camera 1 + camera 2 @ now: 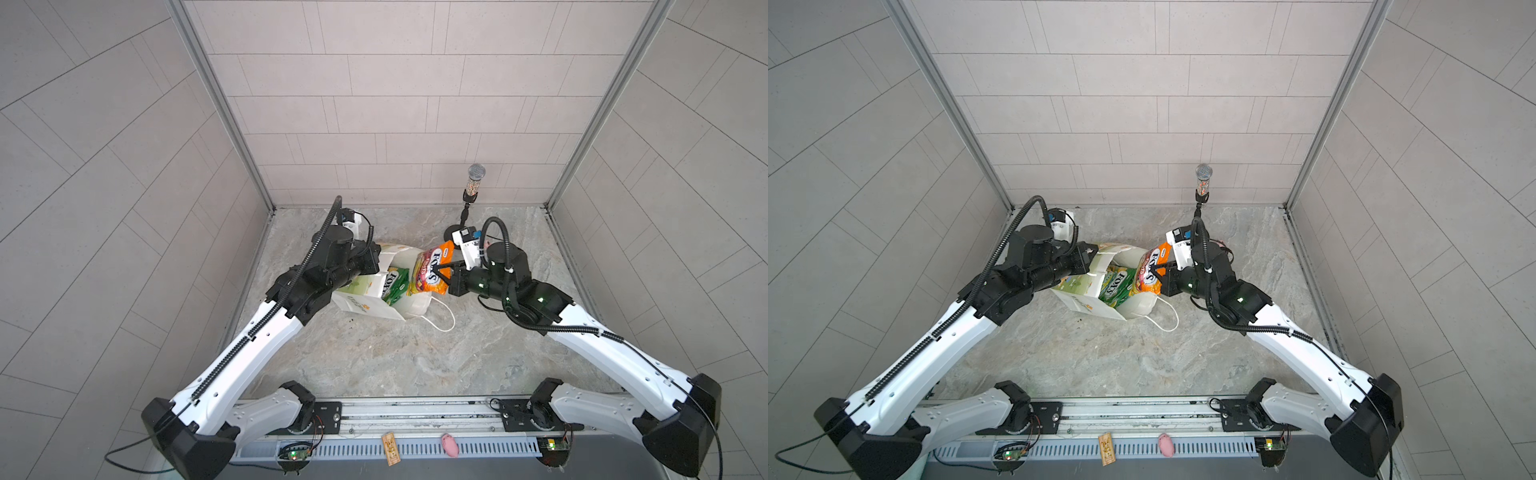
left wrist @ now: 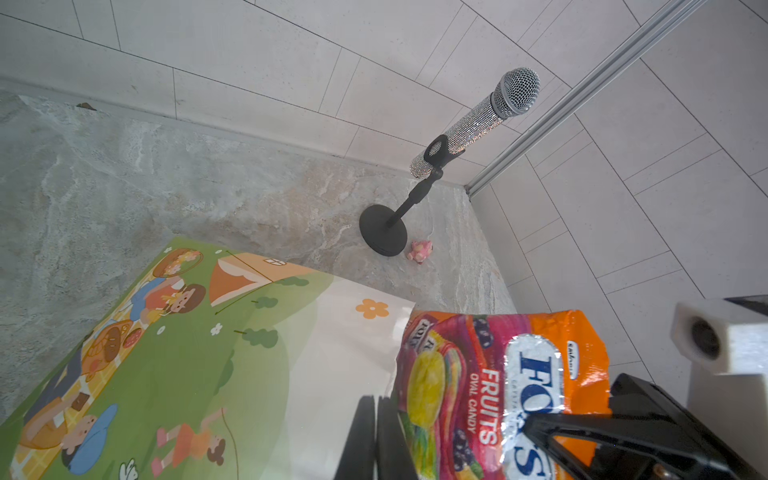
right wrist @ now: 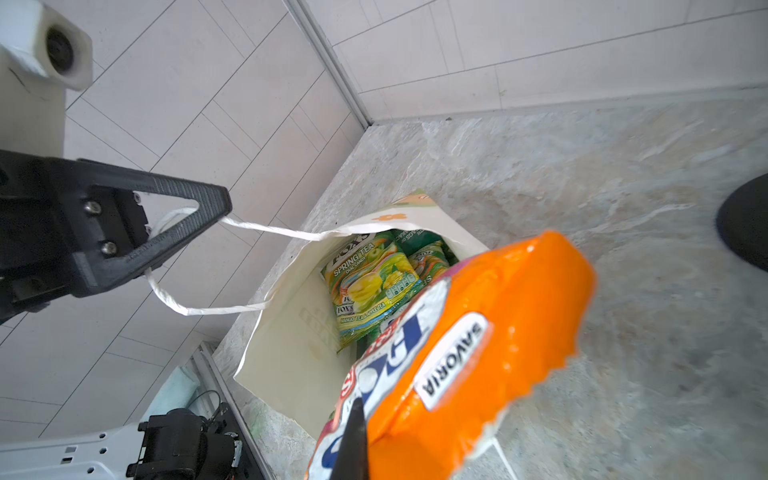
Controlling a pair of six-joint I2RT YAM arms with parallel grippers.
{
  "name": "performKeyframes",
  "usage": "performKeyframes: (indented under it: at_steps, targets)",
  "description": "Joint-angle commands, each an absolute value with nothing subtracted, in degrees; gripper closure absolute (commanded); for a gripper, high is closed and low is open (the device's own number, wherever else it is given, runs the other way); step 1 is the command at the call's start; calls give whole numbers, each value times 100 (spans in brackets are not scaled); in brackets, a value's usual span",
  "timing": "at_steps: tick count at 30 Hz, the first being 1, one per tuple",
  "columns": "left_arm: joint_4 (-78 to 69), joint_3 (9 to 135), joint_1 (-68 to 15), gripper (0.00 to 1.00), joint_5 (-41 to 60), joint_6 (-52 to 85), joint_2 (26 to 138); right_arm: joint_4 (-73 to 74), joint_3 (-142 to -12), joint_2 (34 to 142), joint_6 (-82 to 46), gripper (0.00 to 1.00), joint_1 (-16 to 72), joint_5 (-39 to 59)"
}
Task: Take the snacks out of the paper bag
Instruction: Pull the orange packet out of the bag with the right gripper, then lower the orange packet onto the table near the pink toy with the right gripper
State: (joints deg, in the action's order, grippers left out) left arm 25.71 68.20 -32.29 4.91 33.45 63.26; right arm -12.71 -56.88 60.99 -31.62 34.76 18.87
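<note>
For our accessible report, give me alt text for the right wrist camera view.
An orange FOX'S bag, clamped by the right gripper, fills the foreground over the open paper bag, which holds yellow-green FOX'S packets. The left gripper, shut, grips the bag's white cord handle.

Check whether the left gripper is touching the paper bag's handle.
Touching. The right wrist view shows the left gripper shut on the white handle of the paper bag.

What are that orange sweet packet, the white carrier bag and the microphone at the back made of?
The orange packet: thin plastic film, it seems; glossy and crinkled, with bright highlights. The paper bag: smooth coated paper by its look, with sharp folds and a printed picnic picture. The microphone: metal mesh head; the body sparkles, probably with rhinestones.
</note>
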Motion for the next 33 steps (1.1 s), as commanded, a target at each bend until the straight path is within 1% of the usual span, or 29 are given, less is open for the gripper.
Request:
performKeyframes:
  at_steps: [1,8,15,21,30,33]
  targets:
    - [2602,6794,-3252,100,417,3357,6230,-1715,-5858,5737,-2917,100,3181,1593]
    - [2593,6776,-3253,100,438,3357,6242,-2399,-5725,5315,-2752,100,2144,1609]
    - [2540,6768,-3252,100,544,3337,6256,-2593,-5442,5447,-2478,100,1169,1908]
    - [2517,6767,-3254,100,577,3335,6253,-2359,-5374,6154,-2051,100,922,2140]
    - [2531,6767,-3251,100,602,3336,6244,-1477,-5573,7644,-1962,100,896,3101]
    - [2541,6775,-3257,100,600,3333,6235,-1399,-5753,8074,-1951,100,861,3411]
